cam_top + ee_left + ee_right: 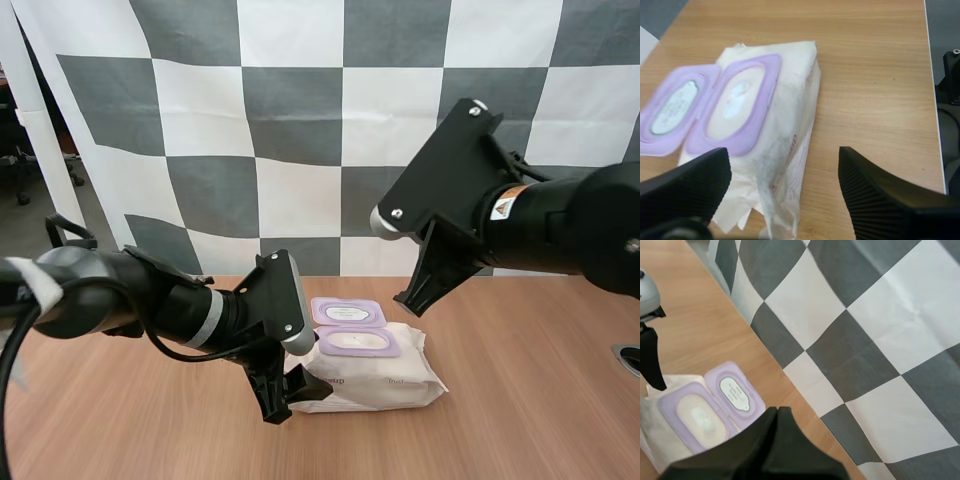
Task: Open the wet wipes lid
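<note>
Two arms, one target: left gripper is nearest, low at the near-left end of the pack of wet wipes. Its fingers stand wide apart. From the left wrist view the gripper looks along the pack, whose crumpled end seam sits between the tips. Can't tell if either tip touches the wrapper.

The pack lies flat mid-table, long axis parallel to the far edge, so it runs away to the right from the left gripper.

On top, the purple collar is exposed. The lid is folded back flat on its far side, toward the table's far edge, inner face up.

Right gripper is farthest, raised above the pack's far-right side and well clear of it. Its fingers are closed into one wedge, holding nothing.

Judgement: lid already reads as open. The left arm is nearer, and any further move there only needs to back off along the long axis without dragging the wrapper.
</note>
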Controlling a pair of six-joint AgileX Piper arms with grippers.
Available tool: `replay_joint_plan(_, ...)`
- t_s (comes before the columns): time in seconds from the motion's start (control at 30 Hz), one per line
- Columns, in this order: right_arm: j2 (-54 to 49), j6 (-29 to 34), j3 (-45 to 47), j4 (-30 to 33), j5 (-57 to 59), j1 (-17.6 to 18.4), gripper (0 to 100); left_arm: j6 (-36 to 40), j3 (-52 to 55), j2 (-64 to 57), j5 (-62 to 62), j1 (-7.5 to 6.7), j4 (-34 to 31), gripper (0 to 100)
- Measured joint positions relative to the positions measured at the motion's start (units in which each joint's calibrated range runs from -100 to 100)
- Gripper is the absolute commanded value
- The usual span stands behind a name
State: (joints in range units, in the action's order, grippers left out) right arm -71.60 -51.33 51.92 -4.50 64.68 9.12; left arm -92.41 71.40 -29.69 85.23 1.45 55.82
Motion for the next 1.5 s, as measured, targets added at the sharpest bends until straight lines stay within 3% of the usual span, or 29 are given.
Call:
replay_joint_plan(0.13,-8.01,0.33,0.0,-4.34,-0.68,0.0,0,0.12,-1.56,-7.56,5.84,0.0,-2.38,100)
replay_joint_plan(0.23,-12.46,0.33,-0.13,-7.53,-2.05,0.0,0,5.98,-4.11,-13.1,12.53,0.0,-3.36,97)
replay_joint_plan(0.3,-14.42,0.45,-0.13,-9.19,-2.45,0.0,0,9.3,-6.0,-16.69,14.7,0.0,-3.36,81)
replay_joint_plan(0.37,-15.36,1.56,-0.13,-10.15,-3.26,0.0,0,12.49,-8.66,-20.8,14.77,0.0,-4.15,58)
replay_joint_plan(0.5,-16.74,4.76,-0.13,-10.15,-5.1,0.0,0,19.21,-14.14,-28.62,14.77,0.0,-5.55,0)
replay_joint_plan(0.67,-19.91,7.6,0.03,-10.15,-10.29,0.0,0,27.14,-17.04,-38.39,13.5,0.0,-4.91,0)
replay_joint_plan(0.87,-25.74,8.76,3.54,-10.15,-20.74,0.0,0,36.03,-15.31,-49.38,-0.64,0.05,-11.07,0)
replay_joint_plan(1.0,-27.14,9.8,10.02,-10.15,-31.75,0.0,0,42.02,-10.82,-57.06,-11.28,0.05,-15.28,0)
replay_joint_plan(1.13,-27.14,9.93,18.45,-11.24,-41.68,-0.08,0,48.0,-3.3,-64.68,-21.56,-0.04,-14.97,0)
replay_joint_plan(1.27,-27.14,9.93,26.05,-11.46,-51.8,-0.38,0,53.87,4.68,-69.81,-32.17,-1.43,-15.64,0)
replay_joint_plan(1.5,-27.14,10.3,39.91,-11.73,-54.72,-2.67,0,55.68,16.04,-70.27,-47.19,-1.79,-19.34,0)
